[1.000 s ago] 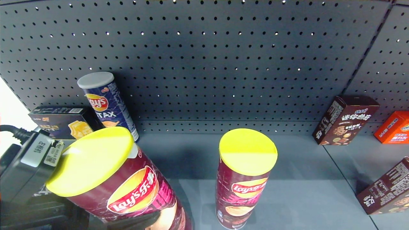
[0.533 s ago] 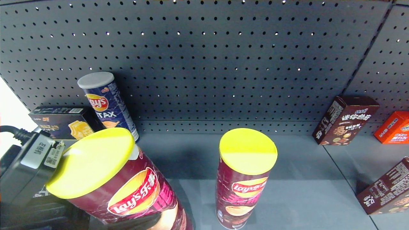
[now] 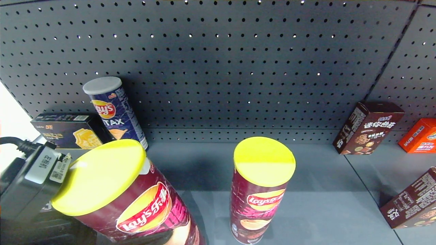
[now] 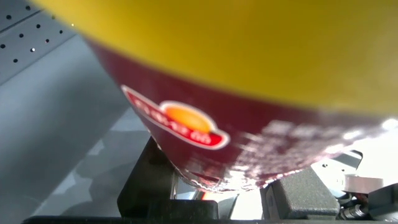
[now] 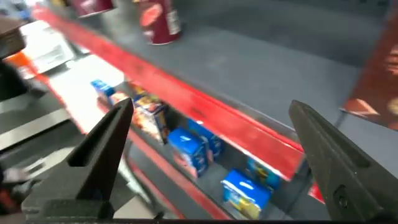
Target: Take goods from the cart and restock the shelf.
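left claw (image 4: 225,194), mostly hidden, clamps the chip can (image 3: 136,204); right claw (image 5: 211,107) gapes apart.

Head camera looks down and forward over the shelf (image 3: 323,204) at its pegboard back (image 3: 218,68). Left wrist camera is close up on the held chip can (image 4: 249,143). Right wrist camera, lower, outside the red front edge (image 5: 205,111), shares the standing chip can (image 5: 160,22) with the head view.

On the shelf (image 3: 323,197), to my left, a blue chip can (image 3: 115,110) stands at the pegboard (image 3: 218,68), a black cracker box (image 3: 69,131) beside it; to my right, a brown box (image 3: 369,127), an orange box (image 3: 420,135), another brown box (image 3: 412,200) nearer.
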### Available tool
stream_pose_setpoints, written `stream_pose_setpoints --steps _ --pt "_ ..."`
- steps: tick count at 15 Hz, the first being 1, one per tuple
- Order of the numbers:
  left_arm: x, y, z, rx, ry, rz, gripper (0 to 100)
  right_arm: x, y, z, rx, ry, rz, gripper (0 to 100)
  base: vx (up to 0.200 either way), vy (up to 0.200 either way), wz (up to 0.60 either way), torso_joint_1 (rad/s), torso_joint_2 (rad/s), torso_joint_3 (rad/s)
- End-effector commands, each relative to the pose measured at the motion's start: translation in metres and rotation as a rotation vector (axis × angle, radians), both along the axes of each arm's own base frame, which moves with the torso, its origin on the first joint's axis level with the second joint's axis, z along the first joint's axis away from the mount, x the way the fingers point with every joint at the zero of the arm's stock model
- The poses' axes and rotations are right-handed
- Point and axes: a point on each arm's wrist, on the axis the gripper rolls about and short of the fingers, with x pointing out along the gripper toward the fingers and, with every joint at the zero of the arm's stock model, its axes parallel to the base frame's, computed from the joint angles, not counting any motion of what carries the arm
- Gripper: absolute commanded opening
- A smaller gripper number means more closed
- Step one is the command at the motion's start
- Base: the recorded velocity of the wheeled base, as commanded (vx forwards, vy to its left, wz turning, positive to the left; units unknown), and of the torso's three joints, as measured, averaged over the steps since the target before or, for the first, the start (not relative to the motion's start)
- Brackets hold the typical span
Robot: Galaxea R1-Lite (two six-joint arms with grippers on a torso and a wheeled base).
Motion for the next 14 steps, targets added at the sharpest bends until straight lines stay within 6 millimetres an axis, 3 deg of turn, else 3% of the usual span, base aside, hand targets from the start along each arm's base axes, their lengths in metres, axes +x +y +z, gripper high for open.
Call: stream_pose_setpoints --steps 1,5,14 --pt "0.0001 0.0 0.0003 -0.001 -0.002 0.001 0 -0.0001 0.0004 -0.001 0.001 -0.002 -0.027 100 0.0 0.0 0.0 0.0 0.0 0.0" --pt "-0.0013 0.0002 0.0016 -0.005 -0.008 -0.003 0 0.003 -0.001 -0.0067 -0.028 0.001 -0.173 100 0.0 0.0 0.0 0.0 0.0 0.0" --pt "-0.0015 0.0006 0.0029 -0.009 -0.013 -0.003 0 0.0031 -0.0008 -0.0073 -0.029 0.004 -0.165 100 0.0 0.0 0.0 0.0 0.0 0.0"
